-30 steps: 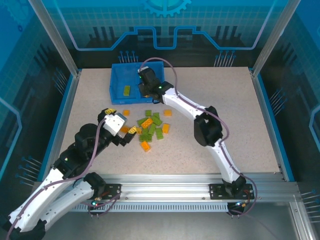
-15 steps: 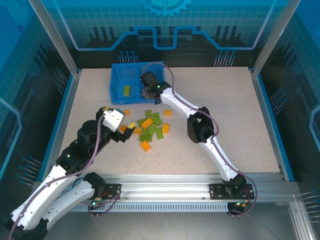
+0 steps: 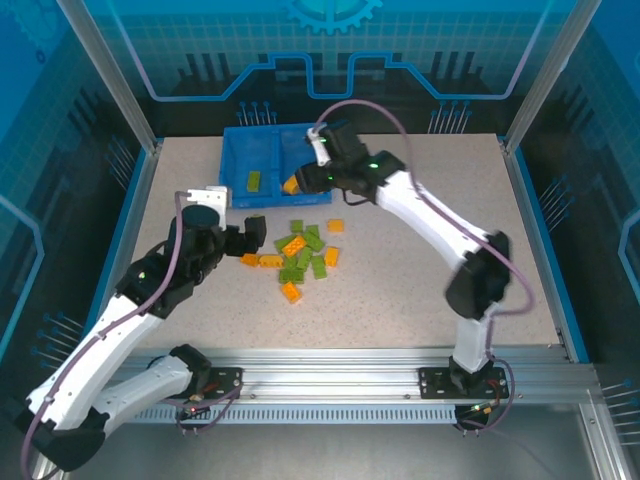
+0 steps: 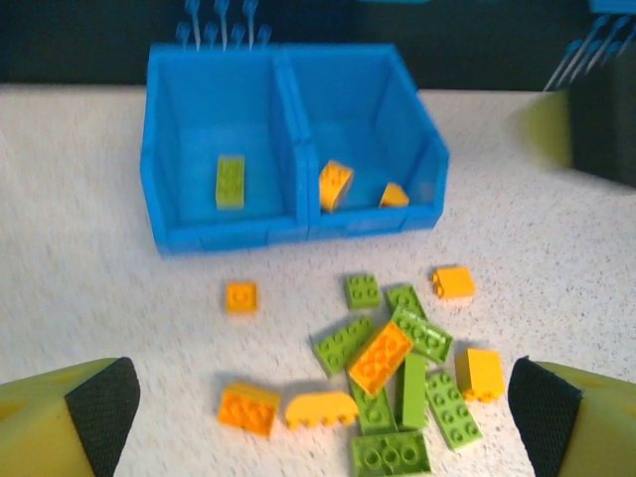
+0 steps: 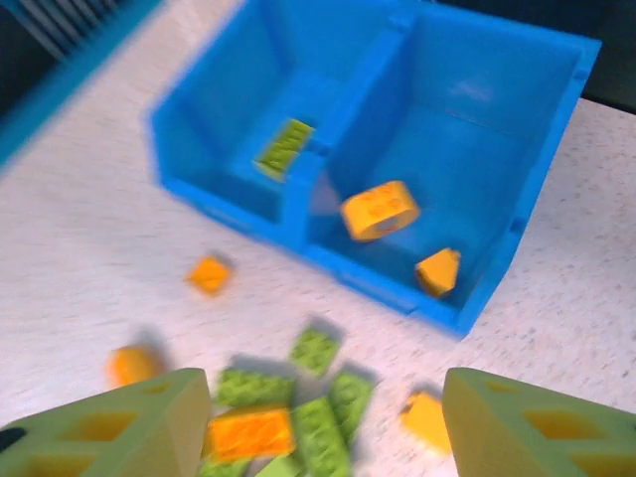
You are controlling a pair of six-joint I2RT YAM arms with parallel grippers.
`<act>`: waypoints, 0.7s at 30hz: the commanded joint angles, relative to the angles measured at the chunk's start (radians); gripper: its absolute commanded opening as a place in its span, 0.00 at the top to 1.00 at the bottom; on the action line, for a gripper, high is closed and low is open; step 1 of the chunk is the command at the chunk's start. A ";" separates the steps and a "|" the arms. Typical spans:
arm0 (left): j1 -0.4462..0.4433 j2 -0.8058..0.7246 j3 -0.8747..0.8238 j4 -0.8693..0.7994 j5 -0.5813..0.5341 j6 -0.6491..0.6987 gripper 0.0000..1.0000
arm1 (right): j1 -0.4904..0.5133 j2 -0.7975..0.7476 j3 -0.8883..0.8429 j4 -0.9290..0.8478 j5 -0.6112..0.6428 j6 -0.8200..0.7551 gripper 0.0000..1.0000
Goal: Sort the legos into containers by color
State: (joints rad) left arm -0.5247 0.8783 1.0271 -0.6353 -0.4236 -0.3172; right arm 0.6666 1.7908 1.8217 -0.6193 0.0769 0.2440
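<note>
Right gripper (image 3: pixel 300 182) has lifted off the tray (image 3: pixel 232 172) and swung right, jaws now apart, nothing held.
Two orange legos (image 5: pixel 379 210) in right compartment, one green lego (image 5: pixel 283 145) in left; pile (image 3: pixel 300 255) near tray's front wall (bare table (image 3: pixel 400 290) rightward). Left gripper (image 3: pixel 250 232) spread wide beside pile.

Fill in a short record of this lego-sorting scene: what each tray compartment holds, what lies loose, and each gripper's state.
Tray: blue, two compartments
Left compartment: one green lego
Right compartment: two orange legos
Loose legos: orange and green mixed, on the table before the tray
Left gripper: open, empty
Right gripper: open, empty
</note>
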 commanded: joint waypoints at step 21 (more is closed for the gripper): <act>0.346 0.559 -0.257 0.292 0.454 -0.872 0.08 | 0.070 -0.421 -0.458 -0.017 -0.397 0.089 0.00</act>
State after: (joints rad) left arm -0.1963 1.3975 0.7731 -0.4446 -0.0406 -1.1572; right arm 0.7158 1.3560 1.3415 -0.6102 -0.3222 0.3183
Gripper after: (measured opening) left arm 0.926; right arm 0.999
